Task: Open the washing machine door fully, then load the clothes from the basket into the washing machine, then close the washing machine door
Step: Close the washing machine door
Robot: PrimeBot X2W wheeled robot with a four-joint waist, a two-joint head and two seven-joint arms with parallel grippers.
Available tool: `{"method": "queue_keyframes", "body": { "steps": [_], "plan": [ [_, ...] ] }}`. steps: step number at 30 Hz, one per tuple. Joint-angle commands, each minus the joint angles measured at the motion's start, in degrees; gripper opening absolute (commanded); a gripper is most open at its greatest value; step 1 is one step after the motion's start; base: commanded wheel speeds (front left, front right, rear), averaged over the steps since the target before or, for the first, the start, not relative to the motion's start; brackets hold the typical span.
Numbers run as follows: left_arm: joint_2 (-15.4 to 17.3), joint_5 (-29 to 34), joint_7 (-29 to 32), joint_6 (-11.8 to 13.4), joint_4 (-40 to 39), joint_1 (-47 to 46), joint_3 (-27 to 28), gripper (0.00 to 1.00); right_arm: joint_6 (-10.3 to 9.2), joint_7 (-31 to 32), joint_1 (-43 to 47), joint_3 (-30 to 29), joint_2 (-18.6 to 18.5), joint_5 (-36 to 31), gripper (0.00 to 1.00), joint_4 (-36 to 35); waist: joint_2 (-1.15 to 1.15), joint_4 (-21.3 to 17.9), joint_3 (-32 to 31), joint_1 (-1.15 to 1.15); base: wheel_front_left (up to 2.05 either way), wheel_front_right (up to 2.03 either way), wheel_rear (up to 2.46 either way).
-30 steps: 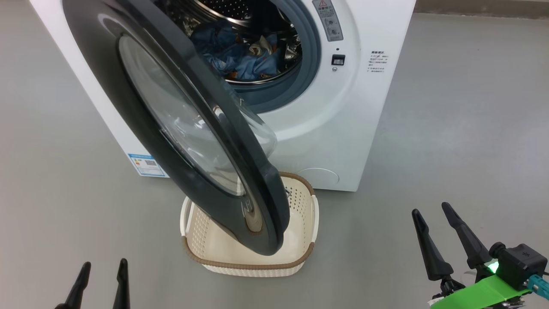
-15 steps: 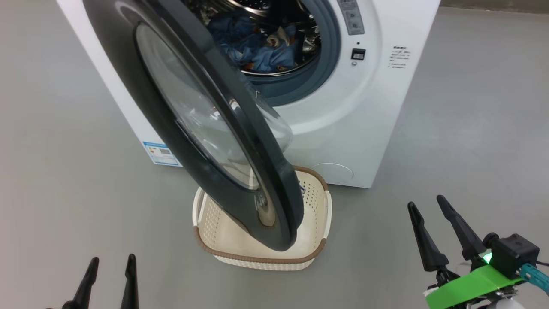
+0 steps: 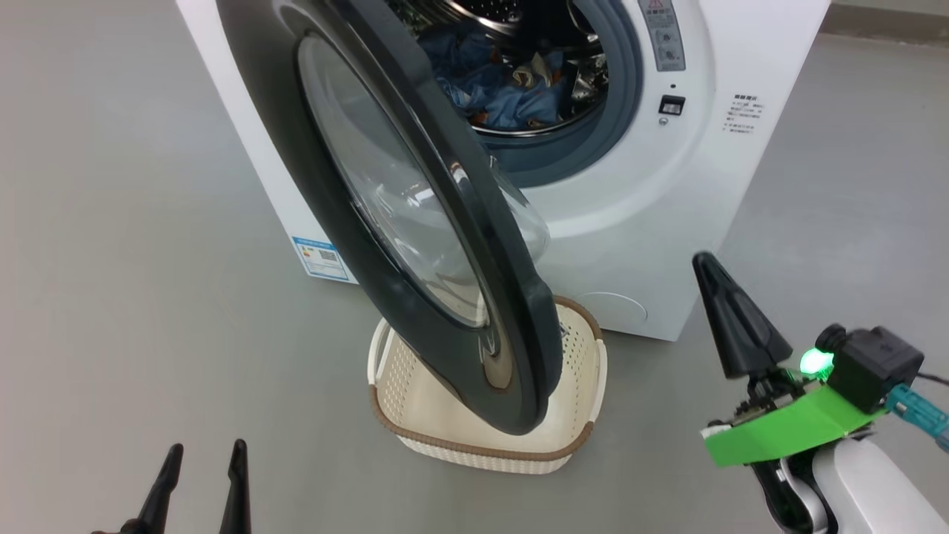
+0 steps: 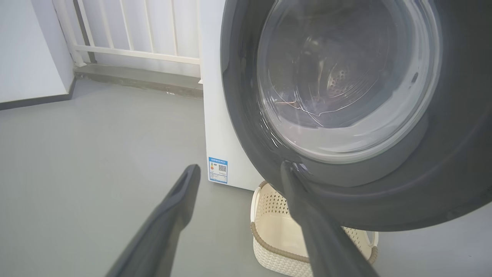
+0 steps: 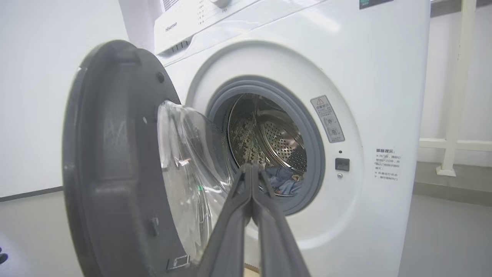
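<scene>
right gripper [image 3: 703, 261]: spread a sec ago, now pressed together, empty | left gripper [image 3: 206, 454]: still spread wide | washing machine door [image 3: 326, 222]: upright, half-open, free edge sticking out over the basket [image 3: 482, 451]

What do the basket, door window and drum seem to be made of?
The basket looks like matte cream plastic: moulded perforations, brown woven-look rim. The door window is clear, glossy, probably glass: reflections show. The drum looks like shiny perforated steel.

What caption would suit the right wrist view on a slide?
Shut right tool faces open washing machine door; clothes lie in drum.
</scene>
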Motion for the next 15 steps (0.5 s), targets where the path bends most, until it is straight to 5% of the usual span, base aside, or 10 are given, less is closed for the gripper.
{"method": "queue_keyframes", "body": {
  "steps": [1, 15],
  "plan": [
    [0.48, 0.50, -0.61, 0.04, -1.63, -0.75, 1.85, 1.00, 0.42, -0.46, -2.03, 1.64, -0.36, -0.47, 0.00, -2.22, 0.00, 0.57, -0.69, 0.00, 0.00, 0.00, 0.00],
    [0.15, 0.82, -0.61, 0.04, -2.59, 0.38, 2.30, 1.00, 0.42, -0.46, -4.91, 12.67, 0.69, -1.19, 0.00, -15.86, 0.00, 2.18, -2.18, 0.00, 0.00, 0.00, 0.00]
  ]
}}
